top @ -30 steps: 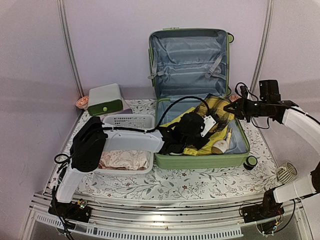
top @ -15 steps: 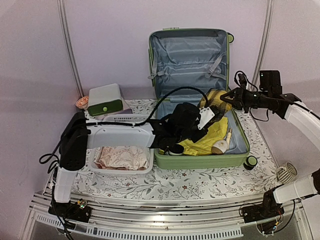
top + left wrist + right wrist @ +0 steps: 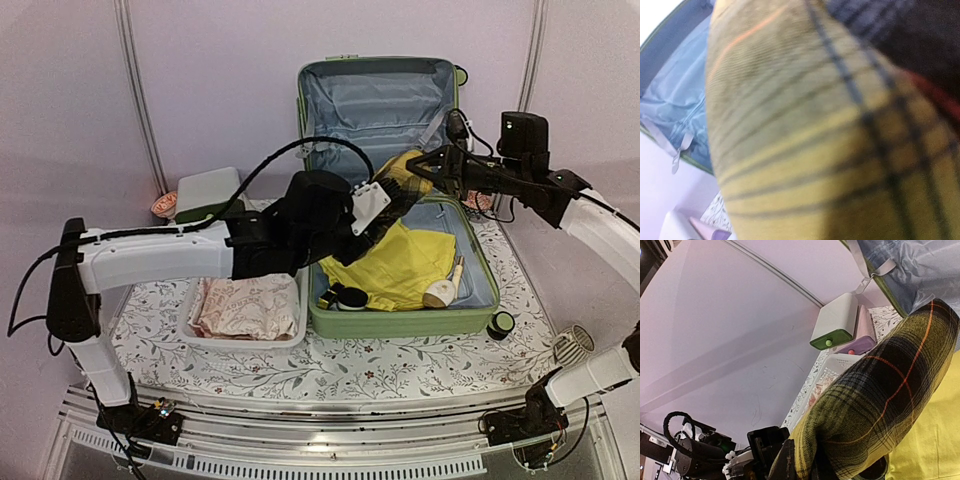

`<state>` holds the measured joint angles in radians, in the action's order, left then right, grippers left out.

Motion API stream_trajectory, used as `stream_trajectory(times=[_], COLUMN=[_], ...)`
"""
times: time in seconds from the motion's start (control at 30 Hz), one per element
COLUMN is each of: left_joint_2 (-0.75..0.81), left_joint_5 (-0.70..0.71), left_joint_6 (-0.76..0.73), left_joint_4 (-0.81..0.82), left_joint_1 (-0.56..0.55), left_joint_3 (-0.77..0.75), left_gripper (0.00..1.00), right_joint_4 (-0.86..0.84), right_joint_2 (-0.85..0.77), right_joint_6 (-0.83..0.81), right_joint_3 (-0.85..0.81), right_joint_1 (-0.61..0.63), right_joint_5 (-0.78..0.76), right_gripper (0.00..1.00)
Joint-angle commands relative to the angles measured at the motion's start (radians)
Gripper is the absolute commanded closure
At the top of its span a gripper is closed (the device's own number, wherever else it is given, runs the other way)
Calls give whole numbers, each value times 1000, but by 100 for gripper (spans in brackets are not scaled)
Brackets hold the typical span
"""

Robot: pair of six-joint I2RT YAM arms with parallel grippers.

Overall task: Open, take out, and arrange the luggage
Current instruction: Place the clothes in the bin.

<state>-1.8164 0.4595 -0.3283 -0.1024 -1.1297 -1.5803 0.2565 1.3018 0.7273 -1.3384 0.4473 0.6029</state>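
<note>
Since a second ago the plaid shirt (image 3: 403, 182) has risen out of the luggage (image 3: 400, 322), which lies open just right of the table's (image 3: 400, 375) centre, lid upright. The left gripper (image 3: 388, 205) and right gripper (image 3: 420, 160) both pinch it aloft. Taking out is in hand; the next move, I judge, is to carry it clear and set it down.

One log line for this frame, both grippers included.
left gripper: shut on plaid garment | right gripper: shut on plaid garment | plaid garment: held above open luggage | yellow garment: inside luggage
</note>
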Motion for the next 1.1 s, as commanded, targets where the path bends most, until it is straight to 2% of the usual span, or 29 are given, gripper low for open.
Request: stream_trajectory(times=[0.0, 0.17, 0.33, 0.6, 0.77, 0.93, 1.07], left_joint_2=[122, 254, 341, 429, 478, 515, 512], left_joint_5=[62, 139, 123, 140, 120, 109, 106], left_joint_6=[4, 34, 201, 464, 630, 740, 792], left_joint_4=[-72, -205, -424, -754, -959, -1123, -1260], left_joint_1=[-4, 3, 2, -2, -8, -10, -10], left_joint_3=[72, 164, 151, 120, 85, 36, -61], left_gripper=[100, 100, 100, 100, 100, 100, 100], right_joint_4=[-100, -189, -225, -124, -135, -249, -410], right_joint_2=[61, 132, 283, 570, 713, 834, 925], right_joint_6=[7, 19, 20, -53, -52, 15, 131], right_joint_3=[-51, -81, -167, -494, -624, -706, -757], right_joint_1=[84, 152, 184, 290, 323, 348, 356], right_joint_5=[-22, -31, 60, 192, 275, 367, 430], right_gripper=[97, 97, 97, 97, 97, 97, 97])
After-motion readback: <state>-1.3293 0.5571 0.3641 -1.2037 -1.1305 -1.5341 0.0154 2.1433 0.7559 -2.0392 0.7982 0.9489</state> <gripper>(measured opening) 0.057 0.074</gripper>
